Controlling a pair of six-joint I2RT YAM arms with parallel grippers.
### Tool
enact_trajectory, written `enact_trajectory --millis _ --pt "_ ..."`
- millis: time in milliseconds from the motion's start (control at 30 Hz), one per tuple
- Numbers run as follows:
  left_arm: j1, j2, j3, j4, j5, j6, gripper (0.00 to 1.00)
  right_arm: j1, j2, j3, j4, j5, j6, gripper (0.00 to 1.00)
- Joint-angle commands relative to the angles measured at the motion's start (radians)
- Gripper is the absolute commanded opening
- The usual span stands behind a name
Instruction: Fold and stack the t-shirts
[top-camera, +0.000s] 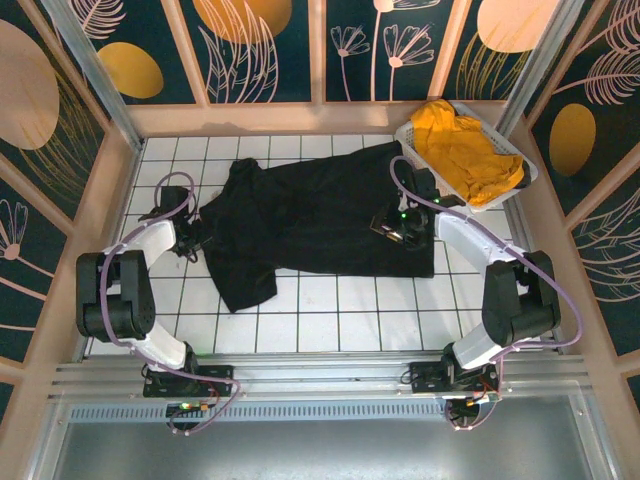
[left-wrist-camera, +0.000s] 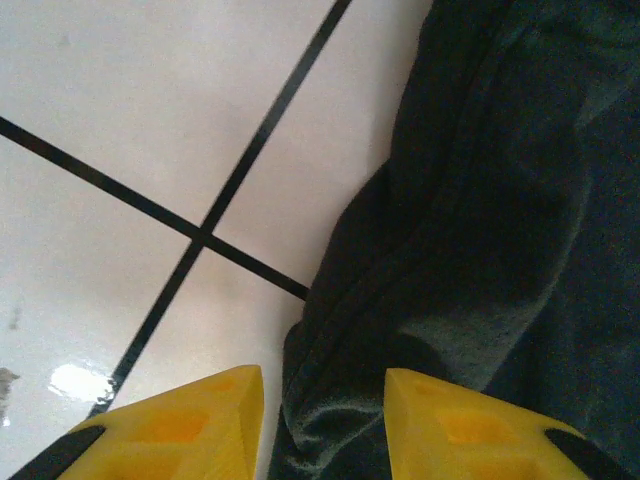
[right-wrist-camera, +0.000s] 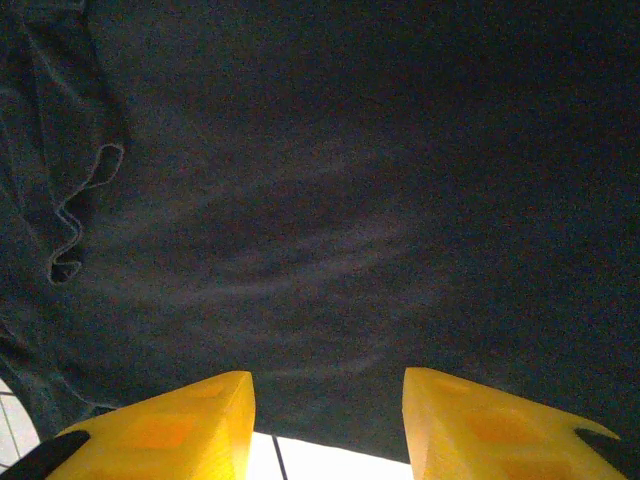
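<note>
Black shirt (top-camera: 310, 215) lies lengthwise left to right across the tabletop (top-camera: 330, 320), its left end bunched. Yellow shirt (top-camera: 465, 150) is heaped in the far-right basket (top-camera: 408, 135). Left claw (left-wrist-camera: 322, 378) is part-open astride the black shirt's edge. Right claw (right-wrist-camera: 327, 378) is part-open above the same shirt, gripping nothing.

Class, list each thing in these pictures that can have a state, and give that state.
black t-shirt, unfolded, spread rumpled on the table
yellow t-shirt, crumpled in the basket
basket, upright, holding the yellow t-shirt
left pincer, open over the black t-shirt's edge
right pincer, open above the black t-shirt
</note>
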Motion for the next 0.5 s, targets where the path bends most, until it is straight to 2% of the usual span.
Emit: enact_trajectory --millis 0,233,367,467 --pt "0.0 0.032 -0.026 0.028 0.046 0.018 0.36 -0.002 0.005 0.023 0.0 -0.009 -0.018 0.44" --pt "0.0 0.073 -0.017 0.044 0.031 0.03 0.35 -0.001 0.002 0.022 -0.007 -0.001 -0.012 0.44" --pt "0.0 0.089 -0.015 0.078 0.043 0.03 0.29 0.0 -0.002 0.016 -0.008 0.007 -0.01 0.43" --pt "0.0 0.089 -0.008 0.104 0.053 0.03 0.22 0.0 -0.008 0.01 -0.011 0.019 -0.01 0.43"
